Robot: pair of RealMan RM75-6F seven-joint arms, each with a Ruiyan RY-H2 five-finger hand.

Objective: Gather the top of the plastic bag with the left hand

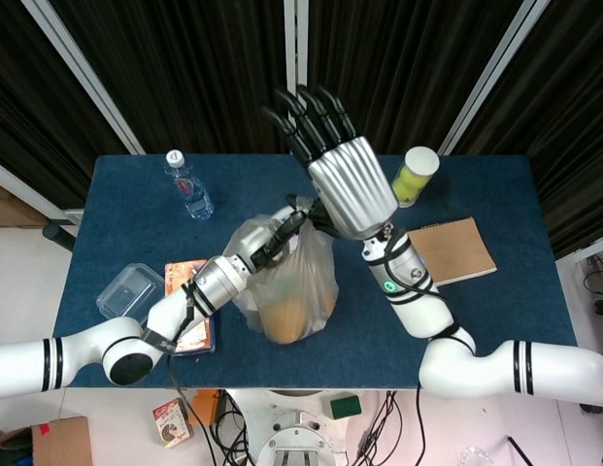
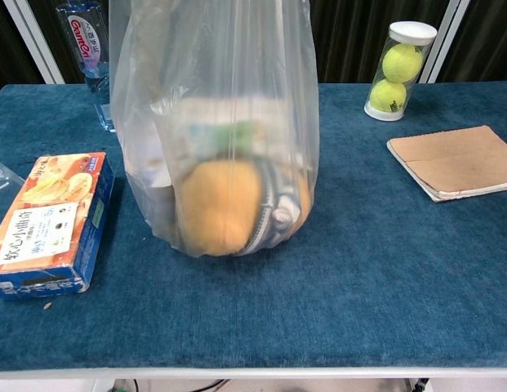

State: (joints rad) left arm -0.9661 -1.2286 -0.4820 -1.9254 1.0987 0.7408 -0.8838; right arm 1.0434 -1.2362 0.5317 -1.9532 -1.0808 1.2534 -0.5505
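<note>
Plastic bag hangs from the left hand over the middle of the table, a little toward the front edge; an orange rounded item and other goods show through the film in the chest view. Left hand is at the bag's top, dark fingers pinching the gathered film on its upper side; how much of the mouth is caught cannot be told from above. Right hand is raised above the bag, fingers spread, holding nothing, and it hides part of the bag's mouth from the head camera. Judgement: the bag is already gripped and lifted off the table. To do it well, the left hand should draw the loose film in toward one bunch, closing around the whole neck rather than one pleat, and keep the pull upward so the bag stays upright. Risk: thin film slipping out, or a sideways tug swinging the load toward the snack box near the front left edge. Water bottle sits back left, tennis-ball tube back right, notebook toward the right edge, all apart from the bag.
</note>
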